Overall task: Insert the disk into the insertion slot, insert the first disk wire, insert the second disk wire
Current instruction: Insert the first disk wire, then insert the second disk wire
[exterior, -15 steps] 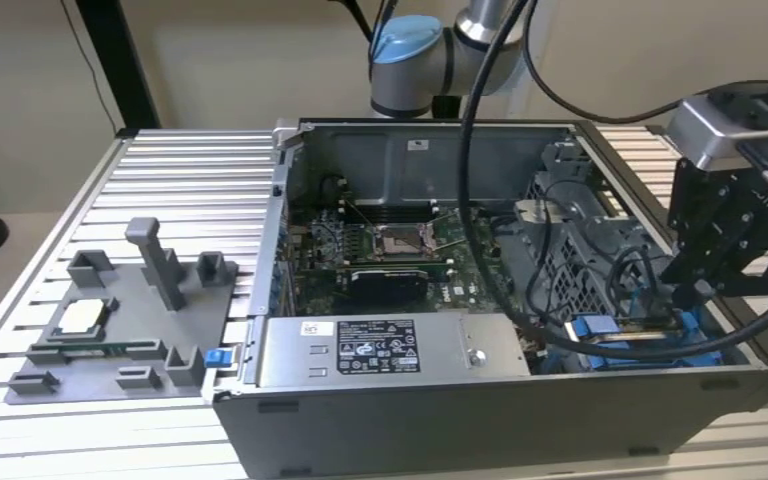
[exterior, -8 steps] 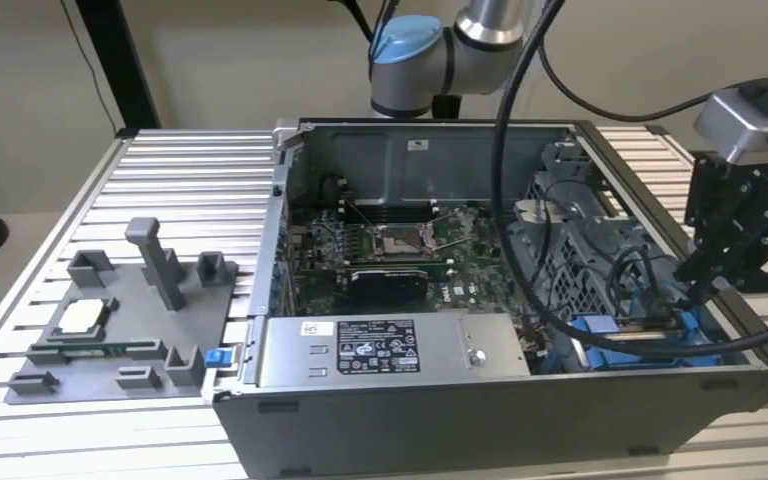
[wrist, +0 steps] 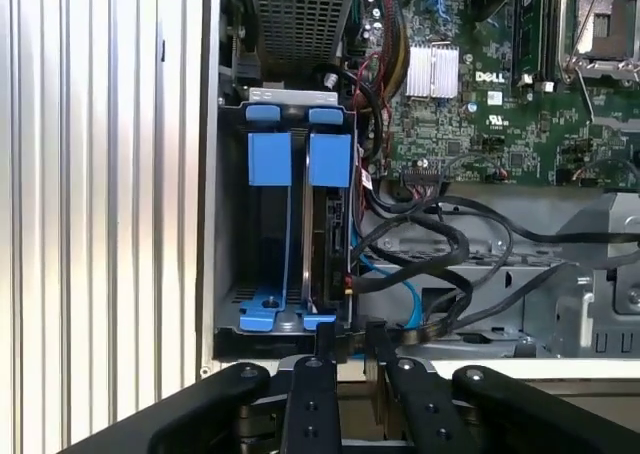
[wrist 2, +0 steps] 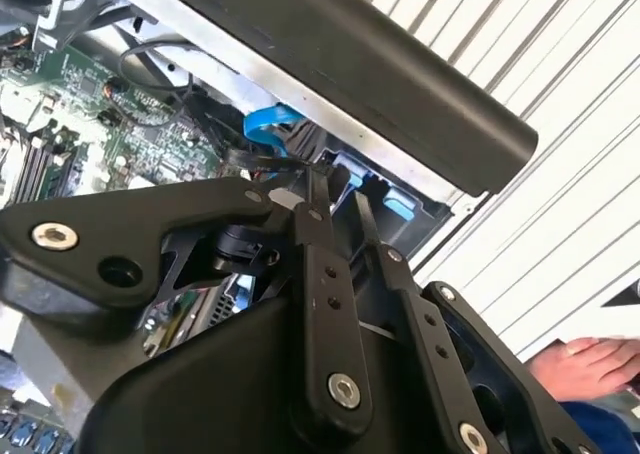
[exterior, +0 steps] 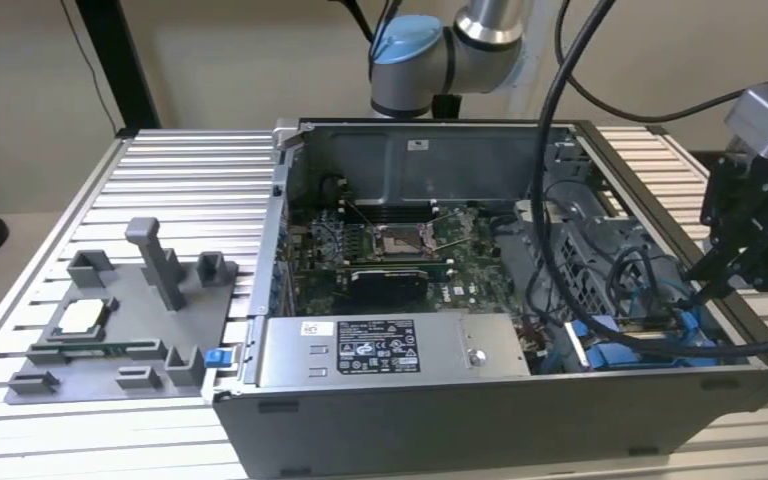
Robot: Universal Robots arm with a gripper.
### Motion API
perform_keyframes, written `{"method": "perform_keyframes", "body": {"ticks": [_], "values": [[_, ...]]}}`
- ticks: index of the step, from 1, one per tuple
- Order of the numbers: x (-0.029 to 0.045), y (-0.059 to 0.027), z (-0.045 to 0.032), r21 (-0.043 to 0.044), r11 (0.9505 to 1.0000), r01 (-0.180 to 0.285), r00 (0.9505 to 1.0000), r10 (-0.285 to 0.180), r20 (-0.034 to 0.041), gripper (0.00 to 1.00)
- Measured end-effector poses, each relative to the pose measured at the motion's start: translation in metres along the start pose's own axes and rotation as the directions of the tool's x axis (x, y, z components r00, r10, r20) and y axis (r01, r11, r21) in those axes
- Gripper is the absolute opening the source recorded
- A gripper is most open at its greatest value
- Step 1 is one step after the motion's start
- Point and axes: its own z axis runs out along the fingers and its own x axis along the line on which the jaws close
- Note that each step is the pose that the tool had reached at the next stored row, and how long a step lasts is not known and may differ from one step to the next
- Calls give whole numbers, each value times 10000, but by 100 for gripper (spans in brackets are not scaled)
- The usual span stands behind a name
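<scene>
Silver disk [wrist: 330,244] in blue carrier sits edge-on in the grey, blue-tabbed insertion slot [wrist: 290,96], label hidden. Black gripper [wrist: 351,342], narrowly parted, hovers at the slot's end beside tangled black cables [wrist: 440,239].

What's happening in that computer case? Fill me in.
A robot arm's gripper hangs at the edge of an open computer case, right by the insertion slot. The disk in its blue carrier looks already seated there. Black wires loop beside it; whether any is plugged in, I cannot tell.
</scene>
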Motion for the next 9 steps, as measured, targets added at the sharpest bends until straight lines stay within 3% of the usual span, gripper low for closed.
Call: {"method": "perform_keyframes", "body": {"ticks": [3,9], "values": [[3,-81,-1,-185,9998,-4,10000,4,0,100],[6,-103,11,-223,9998,-7,10000,7,7,100]]}}
